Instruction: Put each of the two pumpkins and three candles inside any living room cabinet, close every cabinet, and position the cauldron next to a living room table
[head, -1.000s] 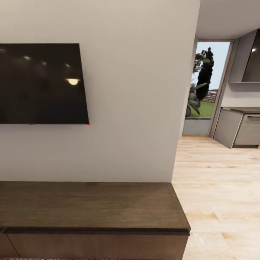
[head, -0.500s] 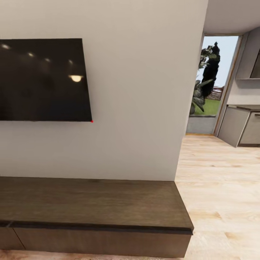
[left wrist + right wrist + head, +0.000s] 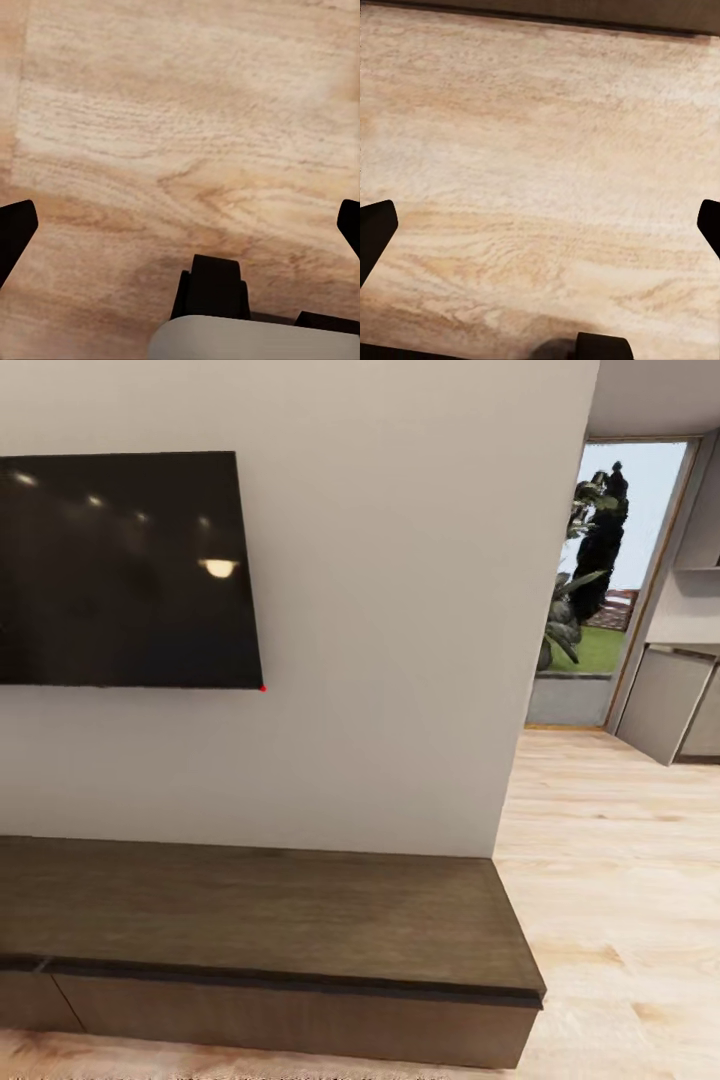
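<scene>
Pale wood-plank floor [image 3: 610, 880] under a robot in transit.
Both grippers, left [image 3: 180, 225] and right [image 3: 540, 225], hang spread wide and empty over the planks; beyond stands the long dark-brown wooden cabinet [image 3: 270, 920], fronts closed, below a black wall-mounted television [image 3: 120, 570]. No pumpkins, candles or cauldron visible, so progress cannot be judged.
</scene>
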